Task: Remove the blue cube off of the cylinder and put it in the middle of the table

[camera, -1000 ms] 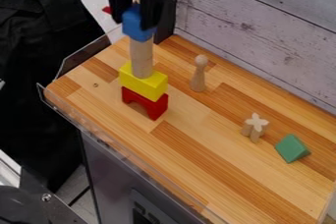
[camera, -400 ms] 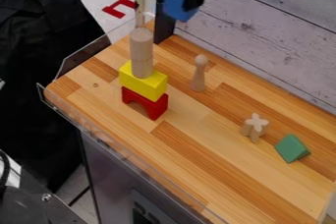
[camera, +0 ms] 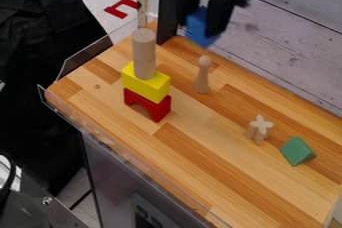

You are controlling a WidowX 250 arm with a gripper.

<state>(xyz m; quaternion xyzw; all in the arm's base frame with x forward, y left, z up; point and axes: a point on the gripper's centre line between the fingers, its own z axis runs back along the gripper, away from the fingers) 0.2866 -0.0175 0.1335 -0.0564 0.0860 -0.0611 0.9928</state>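
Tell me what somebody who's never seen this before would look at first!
Probably the bright blue cube, held up in the air by the black gripper near the top. Next comes the tall pale cylinder, stacked on a yellow block on a red arch, on the left part of the table. The green wedge stands out too, toward the right.

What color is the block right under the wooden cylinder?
Yellow; it shows best in the camera view.
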